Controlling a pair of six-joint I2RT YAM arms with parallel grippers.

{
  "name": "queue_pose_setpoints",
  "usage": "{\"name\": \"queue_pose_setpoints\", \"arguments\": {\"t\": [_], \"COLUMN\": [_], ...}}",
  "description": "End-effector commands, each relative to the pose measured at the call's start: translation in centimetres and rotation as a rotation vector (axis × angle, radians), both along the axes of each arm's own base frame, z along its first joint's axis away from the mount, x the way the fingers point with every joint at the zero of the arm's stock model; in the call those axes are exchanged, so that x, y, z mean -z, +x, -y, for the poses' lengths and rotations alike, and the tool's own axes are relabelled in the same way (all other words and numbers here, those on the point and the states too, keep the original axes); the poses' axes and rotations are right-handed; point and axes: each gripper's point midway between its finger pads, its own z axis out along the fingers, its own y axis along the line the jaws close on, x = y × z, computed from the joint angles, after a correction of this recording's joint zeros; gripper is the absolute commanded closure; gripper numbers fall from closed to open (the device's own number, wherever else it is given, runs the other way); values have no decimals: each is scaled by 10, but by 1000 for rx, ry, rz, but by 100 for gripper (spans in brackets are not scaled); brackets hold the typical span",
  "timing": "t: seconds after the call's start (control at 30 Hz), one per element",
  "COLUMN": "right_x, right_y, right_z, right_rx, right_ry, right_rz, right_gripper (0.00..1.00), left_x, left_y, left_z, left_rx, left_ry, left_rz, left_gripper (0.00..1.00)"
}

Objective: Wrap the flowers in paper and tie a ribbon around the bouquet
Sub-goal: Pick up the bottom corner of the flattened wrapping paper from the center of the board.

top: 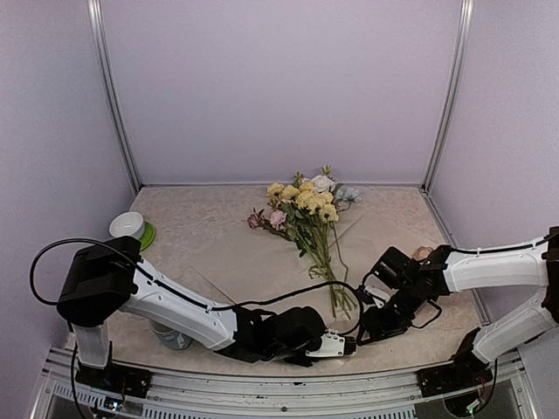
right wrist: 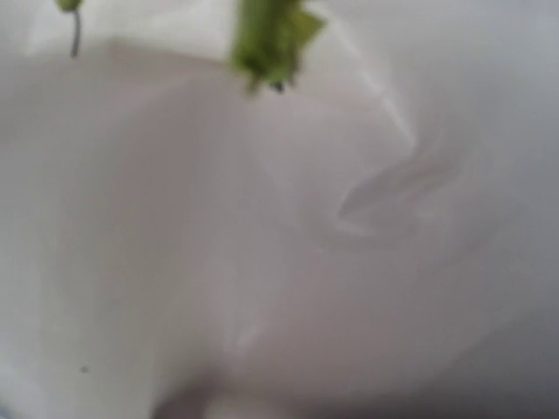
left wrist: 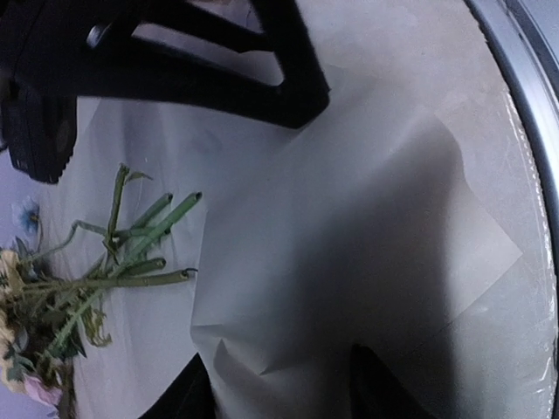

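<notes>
The large, thin peach-pink sheet of wrapping paper lies spread on the desk. The bunch of artificial yellow, white, pale blue and pink flowers lies on it, blooms toward the paper's far edge and long green stems toward its near edge. At that near edge the left pincer sits low over the paper with its fingers apart, while the right pincer bears on the paper just beside the stem ends; its fingers are apart too.

No text, label, brand, number or sign can be read on anything in the three views.
</notes>
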Motion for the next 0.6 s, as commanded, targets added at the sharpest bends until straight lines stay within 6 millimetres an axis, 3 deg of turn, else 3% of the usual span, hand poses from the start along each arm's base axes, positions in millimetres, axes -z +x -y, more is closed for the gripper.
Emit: {"name": "queue_pose_setpoints", "arguments": {"t": [0.0, 0.13, 0.27, 0.4, 0.57], "right_x": [-19, -29, -52, -74, -94], "right_y": [9, 24, 52, 94, 150], "right_z": [-13, -6, -9, -10, -19], "right_rx": [-16, -18, -11, 20, 57], "right_ry": [52, -7, -5, 34, 107], "right_rz": [55, 121, 203, 307, 409], "right_gripper": [42, 41, 40, 40, 41], "left_x": [-12, -19, -23, -24, -28], "left_y": [15, 19, 22, 24, 17], "left_z": [0, 2, 2, 1, 4], "left_rx": [-63, -75, -85, -92, -68], "left_ry": [-50, -80, -101, -113, -143], "left_rz": [12, -10, -37, -70, -149], "left_gripper": [63, 77, 90, 99, 100]}}
